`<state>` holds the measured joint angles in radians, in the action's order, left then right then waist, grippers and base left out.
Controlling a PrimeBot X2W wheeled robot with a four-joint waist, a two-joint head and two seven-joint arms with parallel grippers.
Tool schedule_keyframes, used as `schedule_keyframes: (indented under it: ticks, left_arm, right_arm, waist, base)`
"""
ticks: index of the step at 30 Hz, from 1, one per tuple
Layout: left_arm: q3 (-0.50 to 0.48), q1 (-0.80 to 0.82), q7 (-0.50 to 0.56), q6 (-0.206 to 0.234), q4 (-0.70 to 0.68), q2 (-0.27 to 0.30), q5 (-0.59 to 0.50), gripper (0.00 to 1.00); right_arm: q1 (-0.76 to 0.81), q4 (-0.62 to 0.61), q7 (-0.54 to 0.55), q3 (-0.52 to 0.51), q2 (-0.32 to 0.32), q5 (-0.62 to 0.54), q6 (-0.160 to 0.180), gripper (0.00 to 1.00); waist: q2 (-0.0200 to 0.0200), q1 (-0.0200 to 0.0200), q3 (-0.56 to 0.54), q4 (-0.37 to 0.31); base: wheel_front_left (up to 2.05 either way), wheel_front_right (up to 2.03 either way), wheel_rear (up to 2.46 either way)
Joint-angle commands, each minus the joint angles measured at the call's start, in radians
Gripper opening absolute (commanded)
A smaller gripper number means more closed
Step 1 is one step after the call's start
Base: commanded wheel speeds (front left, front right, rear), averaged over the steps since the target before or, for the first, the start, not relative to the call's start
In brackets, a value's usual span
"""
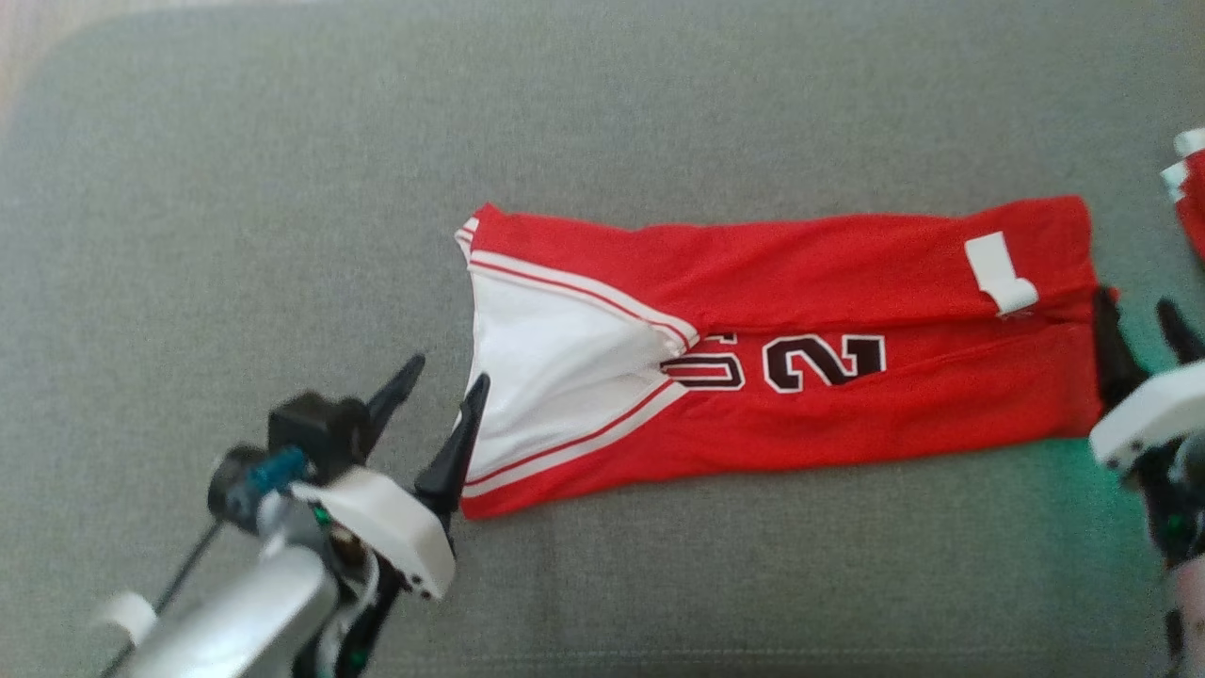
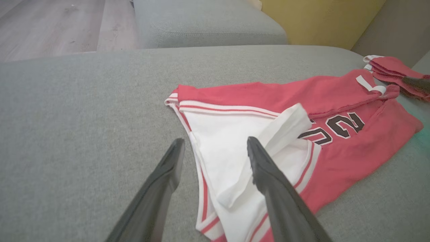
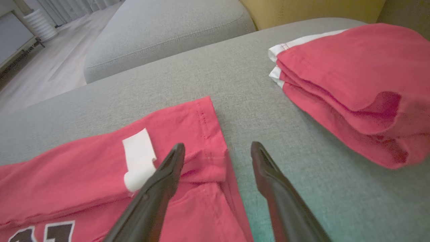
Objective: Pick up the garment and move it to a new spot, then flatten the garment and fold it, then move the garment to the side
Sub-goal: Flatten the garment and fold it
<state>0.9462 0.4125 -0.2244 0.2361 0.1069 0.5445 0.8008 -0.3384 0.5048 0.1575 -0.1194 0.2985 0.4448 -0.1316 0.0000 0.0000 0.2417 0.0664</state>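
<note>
The garment (image 1: 847,273) is a red and white jersey with black numbers, lying folded into a long strip across the grey cushion (image 1: 282,188). My left gripper (image 1: 442,377) stands open at the jersey's white left end (image 2: 228,148), one finger over the cloth and one over bare cushion. At the strip's right end (image 3: 201,134) my right gripper (image 1: 1144,315) is open too, straddling the red hem with nothing between its fingers. In the right wrist view a white tag (image 3: 137,158) sits on the garment beside the near finger.
A second red folded garment (image 3: 352,87) lies on the cushion to the right, also visible at the head view's edge (image 1: 1191,188). Another grey cushion (image 3: 161,30) and a yellow one (image 2: 319,20) lie beyond. Wooden floor (image 2: 50,27) shows past the cushion's edge.
</note>
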Motion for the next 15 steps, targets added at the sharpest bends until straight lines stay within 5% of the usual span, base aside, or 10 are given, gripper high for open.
schedule_keyframes:
  ticks: [1, 7, 15]
  left_arm:
    - [-0.054, -0.015, -0.023, 0.028, -0.008, 0.001, -0.016, 1.00]
    - [-0.171, -0.184, -0.037, 0.121, -0.027, -0.093, -0.129, 1.00]
    - [-0.300, -0.382, -0.037, 0.165, -0.095, -0.175, -0.328, 1.00]
  right_arm:
    - [0.045, -0.046, -0.030, 0.010, -0.004, -0.009, 0.001, 1.00]
    - [0.191, -0.086, -0.078, 0.015, -0.072, -0.011, 0.001, 1.00]
    - [0.290, -0.109, -0.099, -0.014, -0.127, -0.021, 0.001, 1.00]
  waist:
    - [0.0000, 0.0000, -0.049, -0.008]
    - [0.0000, 0.0000, -0.168, -0.016]
    - [0.0000, 0.0000, -0.246, -0.004]
  base:
    - [0.00, 0.00, 0.00]
    - [0.00, 0.00, 0.00]
    - [0.00, 0.00, 0.00]
